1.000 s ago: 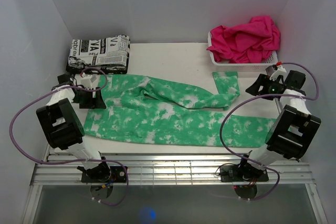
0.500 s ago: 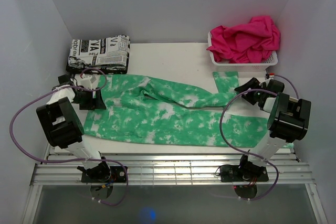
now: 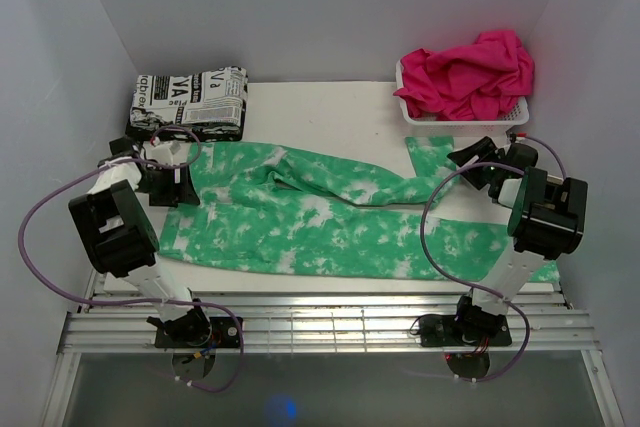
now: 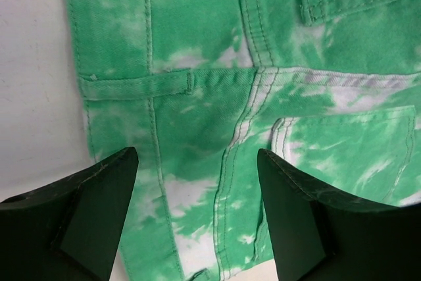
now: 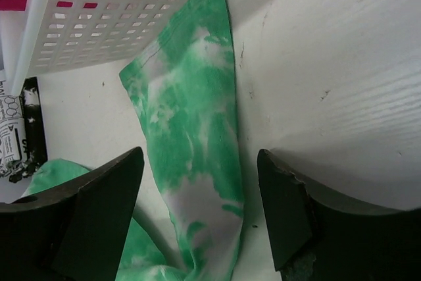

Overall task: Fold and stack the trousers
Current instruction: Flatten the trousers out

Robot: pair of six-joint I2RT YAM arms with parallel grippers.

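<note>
The trousers (image 3: 330,222) lie spread across the white table (image 3: 340,112), one leg end kinked toward the basket (image 3: 450,119). Left hand (image 4: 195,159) over the waistband and right hand (image 5: 200,156) over that leg end both gape wide, empty; pinch each edge squarely, I'd judge, before folding, since the grey walls crowd close
</note>
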